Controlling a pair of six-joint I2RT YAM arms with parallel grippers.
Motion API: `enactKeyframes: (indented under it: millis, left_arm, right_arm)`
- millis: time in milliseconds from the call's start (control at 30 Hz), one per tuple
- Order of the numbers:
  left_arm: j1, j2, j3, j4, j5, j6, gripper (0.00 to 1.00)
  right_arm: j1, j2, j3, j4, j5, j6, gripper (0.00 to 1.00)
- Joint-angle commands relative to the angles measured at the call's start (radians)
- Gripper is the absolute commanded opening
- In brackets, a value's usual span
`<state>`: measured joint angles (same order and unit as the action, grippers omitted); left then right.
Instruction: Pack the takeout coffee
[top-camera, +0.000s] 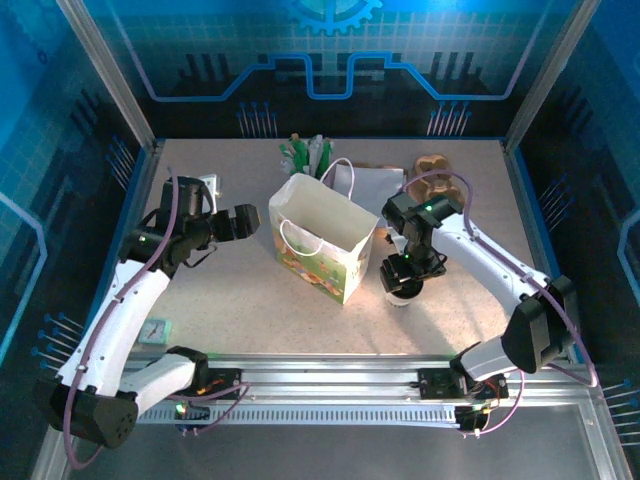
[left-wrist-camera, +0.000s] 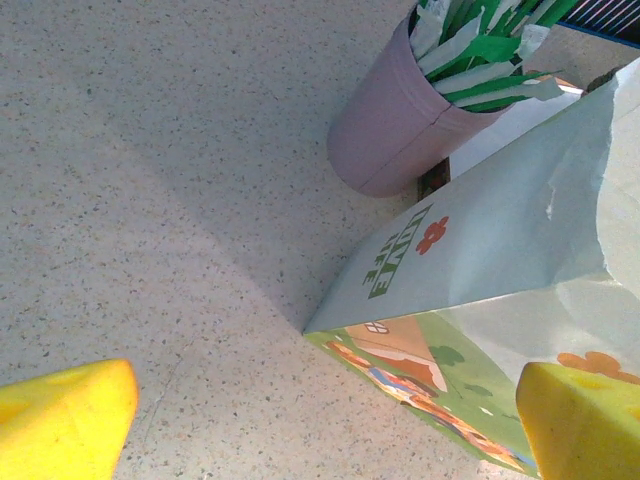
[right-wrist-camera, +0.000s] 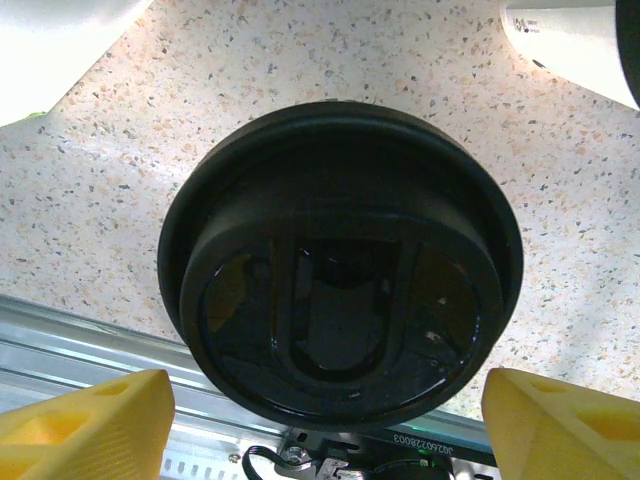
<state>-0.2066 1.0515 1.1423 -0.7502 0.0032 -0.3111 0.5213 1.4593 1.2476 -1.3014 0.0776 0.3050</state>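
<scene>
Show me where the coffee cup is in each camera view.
Top view: coffee cup stands just right of the paper bag, toward the near edge.
Right wrist: its black lid sits dead centre, seen from above.
Left wrist: looks at the bag's printed side and a pink cup.
Shared landmark: the paper bag, top and left wrist.

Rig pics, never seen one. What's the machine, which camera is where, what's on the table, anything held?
A left arm and a right arm are bolted at the near edge of a table, each ending in a two-finger gripper. The top view looks down from behind them. The other two are wrist cameras, so the yellow blocks are the gripper's own fingers. On the table: a paper bag, a pink cup of sticks behind it, and the lidded coffee. Nothing is held: the left gripper is open beside the bag, the right gripper open either side of the lid.
</scene>
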Motion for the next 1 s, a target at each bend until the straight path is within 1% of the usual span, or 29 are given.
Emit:
enactKeyframes:
  millis: [0, 233, 300, 467, 700, 833, 967]
  left_arm:
    - [0.012, -0.02, -0.007, -0.002, -0.017, 0.017, 0.98]
    - [0.018, -0.022, -0.006, 0.0, -0.015, 0.016, 0.98]
    - [0.017, -0.023, -0.008, -0.001, -0.017, 0.017, 0.98]
    - [0.018, -0.022, -0.009, 0.0, -0.017, 0.017, 0.98]
    - [0.019, -0.025, -0.012, 0.001, -0.019, 0.018, 0.98]
    - [0.019, -0.024, -0.013, 0.001, -0.019, 0.018, 0.98]
    - [0.019, -0.021, -0.012, 0.002, -0.016, 0.017, 0.98]
  right_arm:
    - [-0.008, 0.007, 0.009, -0.025, 0.012, -0.007, 0.81]
    - [-0.016, 0.025, -0.019, 0.005, 0.024, -0.003, 0.8]
    - [-0.021, 0.024, -0.022, 0.02, 0.01, -0.003, 0.8]
    - [-0.023, 0.012, -0.013, 0.041, 0.025, 0.001, 0.76]
    - [-0.029, 0.018, -0.03, 0.074, 0.008, 0.003, 0.75]
    - [-0.028, 0.008, -0.04, 0.093, 0.006, 0.008, 0.78]
    - [-0.029, 0.009, -0.057, 0.104, -0.002, 0.009, 0.78]
